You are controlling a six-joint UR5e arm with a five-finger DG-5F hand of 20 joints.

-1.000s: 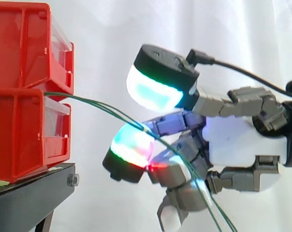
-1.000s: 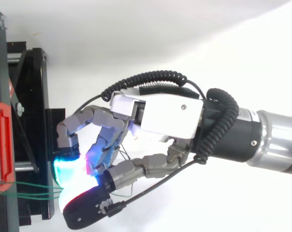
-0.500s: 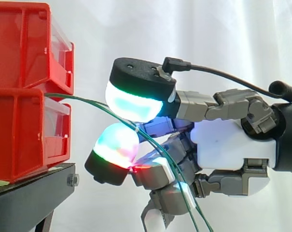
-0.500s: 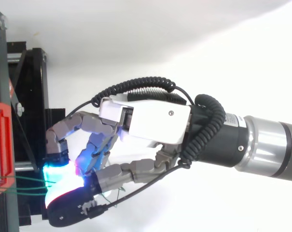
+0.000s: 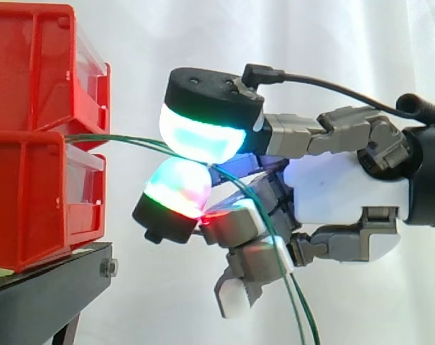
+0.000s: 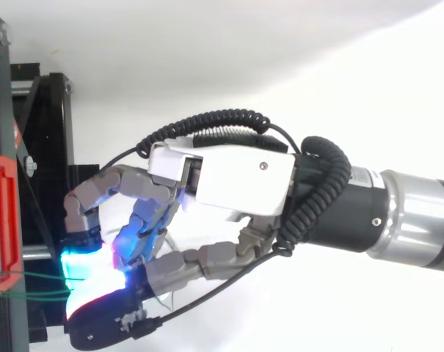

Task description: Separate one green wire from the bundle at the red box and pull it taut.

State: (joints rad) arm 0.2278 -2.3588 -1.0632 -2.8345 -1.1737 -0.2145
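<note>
The thin green wires run left-to-right from the red plastic box into the grey-and-white hand, whose pads pinch them (slack beyond).

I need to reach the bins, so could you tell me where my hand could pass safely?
Free: above the hand, right of the upper red bin; also under the green wires, between the black stand and the hand. Crowded: bins to fingertips, crossed by the wires.
</note>
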